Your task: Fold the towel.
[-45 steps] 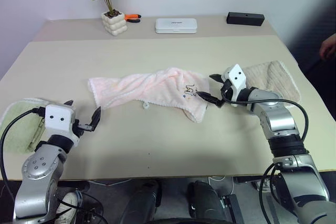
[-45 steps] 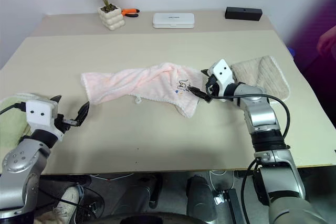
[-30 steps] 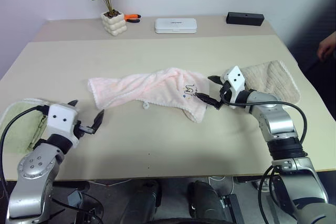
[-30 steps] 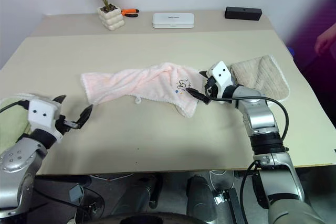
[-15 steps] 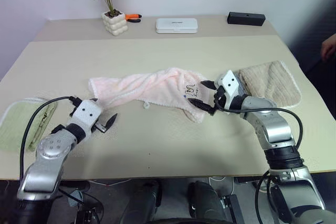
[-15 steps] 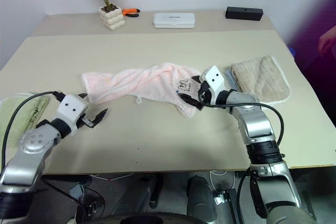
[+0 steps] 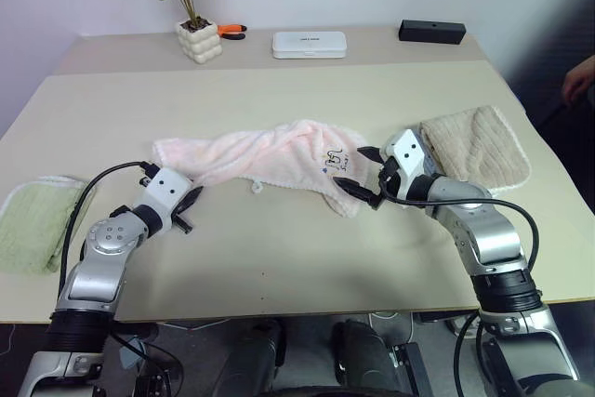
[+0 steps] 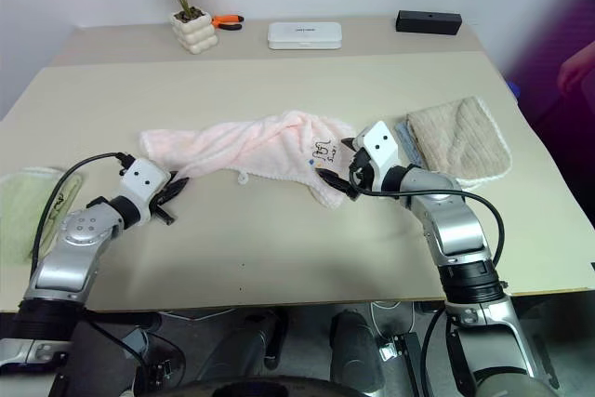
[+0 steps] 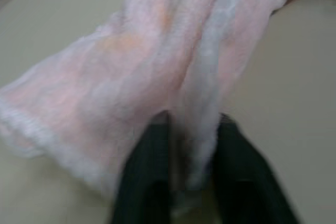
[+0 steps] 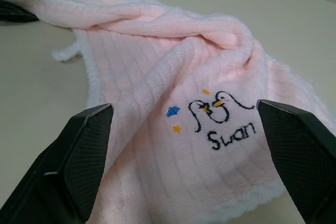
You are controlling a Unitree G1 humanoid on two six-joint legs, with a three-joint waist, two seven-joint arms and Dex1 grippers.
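The pale pink, fluffy terry towel [image 7: 265, 160] is spread in a rumpled, elongated strip across the middle of the beige tabletop [image 7: 307, 248], its printed corner turned toward the robot's right. Because the cloth is bunched rather than flat, it is being taken at both ends, presumably so that it can be pulled straight before any fold is made.

The left end effector [image 9: 181, 182] is closed on the towel's left end: in the left wrist view a ridge of pink pile is pinched between the two black fingers [image 9: 147, 182]. The grip is placed low at the edge, where the fabric is thin enough to be caught.

The right end effector [image 7: 361, 178] is held wide open, its fingers set either side of the corner bearing the small dark cartoon print [image 10: 220, 114], so that corner is framed but not yet gripped.

A light green folded towel [image 7: 33, 230] and a tan folded towel [image 7: 479, 146] are kept at the tabletop's sides.
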